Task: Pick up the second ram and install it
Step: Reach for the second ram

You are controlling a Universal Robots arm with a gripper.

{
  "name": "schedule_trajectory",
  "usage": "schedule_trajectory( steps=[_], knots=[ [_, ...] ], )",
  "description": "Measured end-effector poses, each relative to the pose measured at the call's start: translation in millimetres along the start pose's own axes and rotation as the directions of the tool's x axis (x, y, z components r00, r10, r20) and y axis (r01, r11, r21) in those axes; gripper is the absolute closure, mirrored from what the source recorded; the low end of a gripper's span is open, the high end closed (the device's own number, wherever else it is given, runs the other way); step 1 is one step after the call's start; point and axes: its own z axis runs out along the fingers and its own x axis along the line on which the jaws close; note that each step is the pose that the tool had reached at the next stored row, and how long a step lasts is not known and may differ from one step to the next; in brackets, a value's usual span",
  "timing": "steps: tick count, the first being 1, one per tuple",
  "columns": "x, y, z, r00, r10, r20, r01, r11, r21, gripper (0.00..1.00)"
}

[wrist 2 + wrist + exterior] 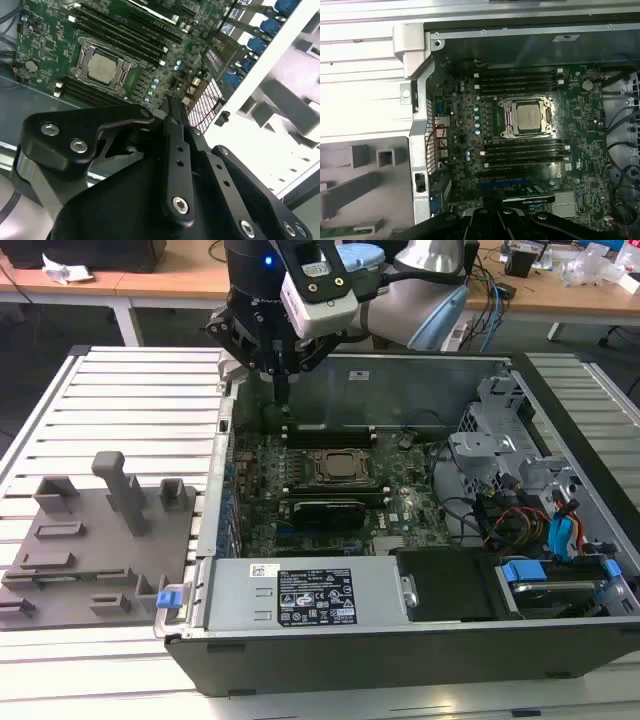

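**Empty hand over the case, ram waiting in the fixture**

Starting at the exterior view's left, the grey fixture (95, 540) sits on the slatted tabletop (130, 390). In the first wrist view a thin green strip (355, 230) lies in it, and I take that for the second ram. It is well apart from the hand (283, 392), which hangs over the far corner of the open case (214, 500). The hand is narrow, its fingers (175, 145) drawn together at the tip, with nothing green between them.

So I judge the pick-up is not yet done. To do it well I would grip square across the stick's flat faces near mid-length, so it comes out of the fixture without tilting.

Between fixture and board stands the case wall, an edge to clear. Further right are the CPU socket (335, 467) and the long black slots (525, 150) flanking it, with open room above them. At the far right, cables (505, 520) crowd the drive bay, and I would stay away from them.
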Motion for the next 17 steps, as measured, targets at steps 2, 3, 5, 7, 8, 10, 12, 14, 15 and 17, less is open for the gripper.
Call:
schedule_trajectory(
  steps=[2,3,5,7,8,10,12,14,15,17],
  knots=[
    [3.3,-0.2,-0.1,1.0000,0.000,0.0001,0.000,1.0000,0.0000,0.89],
    [7.3,-0.5,-0.2,1.0000,0.000,0.0000,0.000,1.0000,0.0000,0.89],
    [14.4,-1.0,-0.4,1.0000,0.000,0.0001,0.000,1.0000,0.0000,0.89],
    [21.1,-1.5,-0.6,1.0000,0.000,0.0000,0.000,1.0000,0.0001,0.89],
    [24.6,-1.8,-0.6,1.0000,0.000,0.0001,0.000,1.0000,0.0000,0.89],
    [31.0,-2.3,-0.8,1.0000,0.000,0.0000,0.000,1.0000,0.0000,0.89],
    [35.9,-2.6,-0.9,1.0000,0.000,0.0000,0.000,1.0000,0.0000,0.89],
    [46.7,-3.5,-1.2,1.0000,0.000,0.0000,0.000,1.0000,0.0000,0.89],
    [49.0,-3.6,-1.3,1.0000,0.000,0.0000,0.000,1.0000,0.0001,0.89],
    [58.8,-4.3,-1.5,1.0000,0.000,0.0000,0.000,1.0000,0.0001,0.89]
  ],
)
